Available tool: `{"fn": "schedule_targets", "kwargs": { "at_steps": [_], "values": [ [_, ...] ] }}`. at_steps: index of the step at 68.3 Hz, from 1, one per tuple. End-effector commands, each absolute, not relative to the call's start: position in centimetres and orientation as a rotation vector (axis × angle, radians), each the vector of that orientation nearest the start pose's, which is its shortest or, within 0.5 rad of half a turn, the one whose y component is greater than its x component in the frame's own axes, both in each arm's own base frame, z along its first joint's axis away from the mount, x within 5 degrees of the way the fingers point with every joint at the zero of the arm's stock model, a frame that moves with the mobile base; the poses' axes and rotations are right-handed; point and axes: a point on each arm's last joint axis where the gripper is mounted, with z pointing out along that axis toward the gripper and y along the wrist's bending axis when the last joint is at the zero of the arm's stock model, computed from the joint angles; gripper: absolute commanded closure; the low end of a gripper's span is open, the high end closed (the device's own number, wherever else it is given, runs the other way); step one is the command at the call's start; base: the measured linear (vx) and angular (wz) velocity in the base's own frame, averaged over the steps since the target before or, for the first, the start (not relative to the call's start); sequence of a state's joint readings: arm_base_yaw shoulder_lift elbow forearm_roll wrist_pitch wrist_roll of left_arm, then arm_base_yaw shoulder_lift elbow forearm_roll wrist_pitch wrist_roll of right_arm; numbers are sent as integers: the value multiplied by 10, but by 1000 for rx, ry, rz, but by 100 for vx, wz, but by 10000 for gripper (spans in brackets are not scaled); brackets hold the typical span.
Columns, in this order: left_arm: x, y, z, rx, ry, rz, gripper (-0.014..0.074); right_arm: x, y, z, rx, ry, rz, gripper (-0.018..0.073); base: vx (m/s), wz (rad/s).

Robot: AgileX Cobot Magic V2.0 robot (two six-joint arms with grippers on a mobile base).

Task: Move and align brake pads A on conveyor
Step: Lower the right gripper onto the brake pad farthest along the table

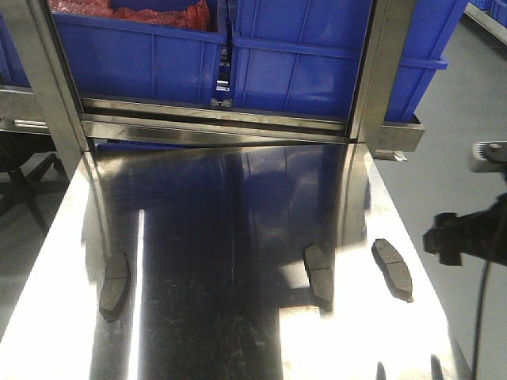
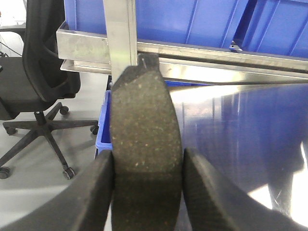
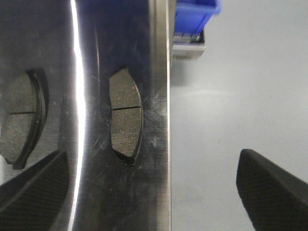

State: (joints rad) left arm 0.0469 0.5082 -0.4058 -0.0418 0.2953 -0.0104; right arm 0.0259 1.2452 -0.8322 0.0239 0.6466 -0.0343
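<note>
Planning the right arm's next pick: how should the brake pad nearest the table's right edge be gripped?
Likely across its width at the centre groove, from straight above: the brake pad lies flat on the table, leaving only its long sides free.

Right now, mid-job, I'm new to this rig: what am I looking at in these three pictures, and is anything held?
This is a two-armed robot; each arm ends in a two-fingered gripper with a camera at the wrist. The front view looks along a shiny steel table toward blue bins. Three pads lie on it: left pad, middle pad, right pad. The left wrist view shows the left gripper shut on a fourth pad, which sticks out between its fingers. The right wrist view shows the right gripper open and empty, straddling the table's edge beside the right pad. No belt shows in any view.
</note>
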Motion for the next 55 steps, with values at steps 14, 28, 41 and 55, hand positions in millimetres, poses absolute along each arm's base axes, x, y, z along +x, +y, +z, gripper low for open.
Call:
{"fn": "schedule_targets", "kwargs": {
  "at_steps": [14,28,41,55],
  "values": [
    [112,4,302,-90,1762,-19,493,312,24,232,-219,2642,35,-17,0,0],
    [112,4,302,-90,1762,-19,493,334,35,208,-252,2678,44,-17,0,0],
    [112,4,302,-90,1762,-19,493,340,33,191,-248,2713,42,-17,0,0],
    [112,4,302,-90,1762,-19,493,343,34,180,-250,2741,42,-17,0,0]
  ]
}}
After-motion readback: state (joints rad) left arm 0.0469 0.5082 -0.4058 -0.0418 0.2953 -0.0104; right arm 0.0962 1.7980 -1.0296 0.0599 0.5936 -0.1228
